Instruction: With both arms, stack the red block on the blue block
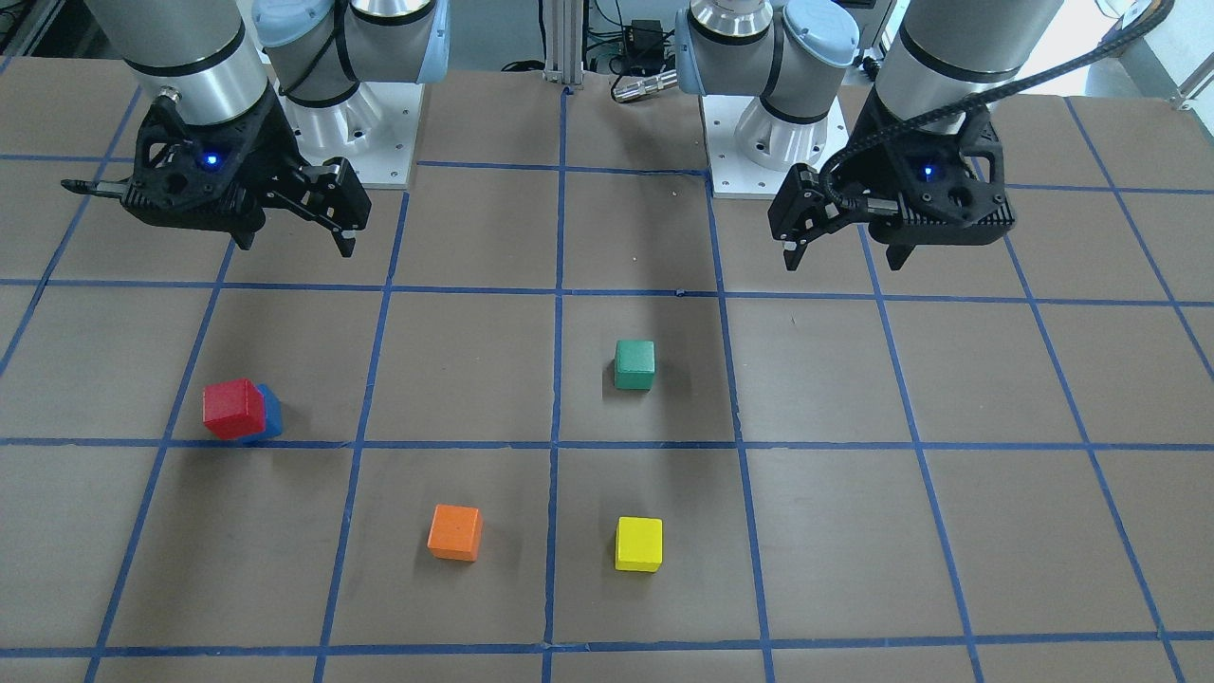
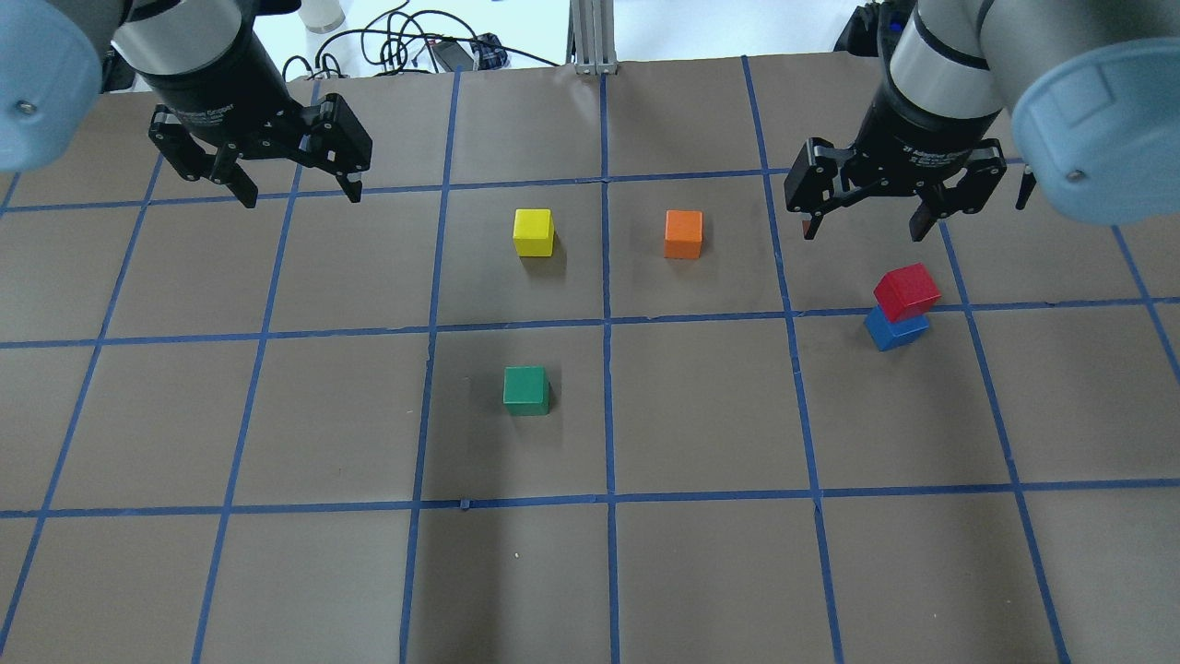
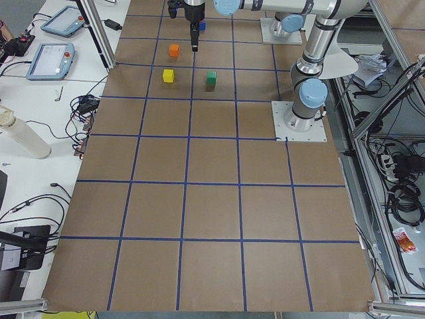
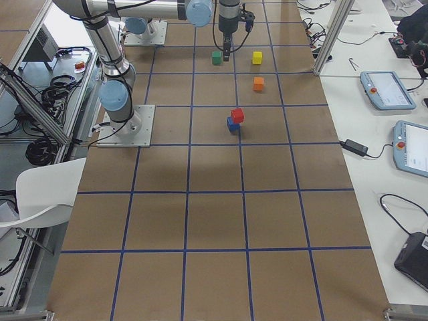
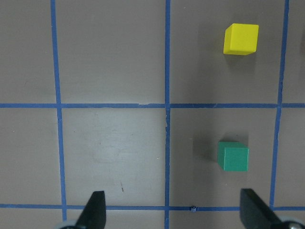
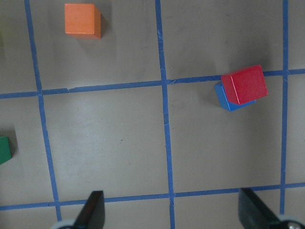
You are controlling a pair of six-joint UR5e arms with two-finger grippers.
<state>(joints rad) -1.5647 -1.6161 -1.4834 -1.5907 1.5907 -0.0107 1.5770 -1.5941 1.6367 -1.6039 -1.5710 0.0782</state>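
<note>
Red block (image 2: 907, 290) rests on top of the blue block (image 2: 894, 330), in contact, turned slightly out of square with it and offset, so that a strip of blue face shows along two sides in the right wrist view. The stack stands on the table (image 2: 701, 572) in the robot's right half of the working area, roughly midway between the robot-side edge and the operators' edge, just beside a blue tape line. Right gripper (image 2: 864, 230) hangs above the surface, clear of the stack and touching nothing; its fingers are spread wide with nothing between them. Left gripper (image 2: 301, 195) hangs above the surface toward the robot's left, well apart from every cube; its fingers are likewise spread wide and hold nothing. Three other cubes lie singly on the table, none touching another. The green block (image 2: 526, 389) sits near the centre line of the working area. The yellow block (image 2: 534, 231) and orange block (image 2: 683, 234) lie side by side but apart, nearer the operators' edge, the orange one on the side of the stack.
</note>
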